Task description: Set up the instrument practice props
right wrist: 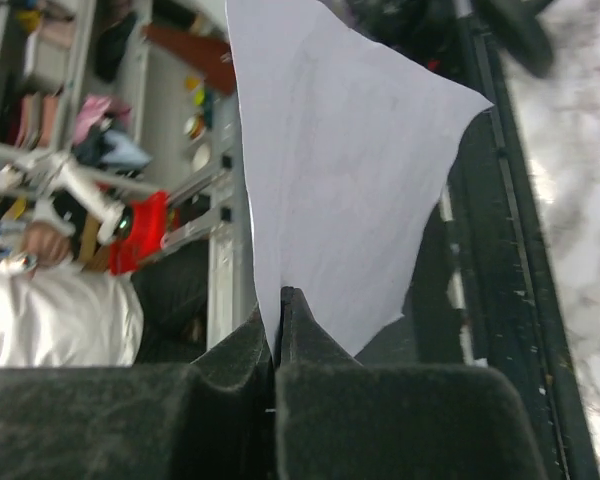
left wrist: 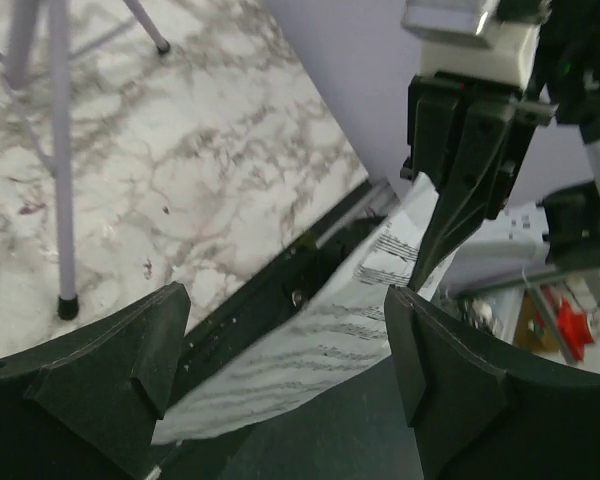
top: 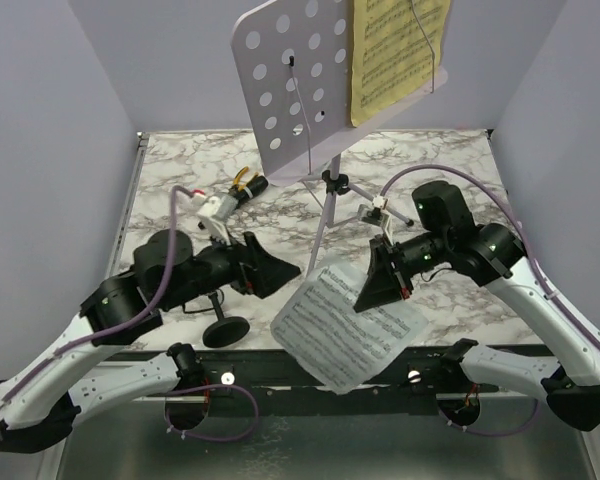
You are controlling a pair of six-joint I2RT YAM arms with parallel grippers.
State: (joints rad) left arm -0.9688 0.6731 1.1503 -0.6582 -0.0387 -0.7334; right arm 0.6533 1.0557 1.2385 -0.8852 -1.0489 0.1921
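The lilac hole-punched music stand [top: 285, 80] stands at the back on a thin tripod [top: 325, 215], with a yellow sheet-music page [top: 395, 50] on its right half. My right gripper [top: 368, 298] is shut on an edge of a white sheet-music page [top: 342, 328], held tilted above the table's front edge; the pinch shows in the right wrist view [right wrist: 278, 300] on the page [right wrist: 350, 170]. My left gripper [top: 285, 272] is open, just left of the page; in its wrist view [left wrist: 285, 315] the page [left wrist: 310, 360] lies beyond the jaws. The mic stand [top: 224, 328] sits under the left arm. No microphone shows.
Yellow-handled pliers [top: 245, 182] lie on the marble table [top: 180, 170] left of the tripod. Lilac walls close in the left, right and back. A tripod leg [left wrist: 60, 180] stands to the right of my left gripper. A black rail [top: 280, 372] runs along the front edge.
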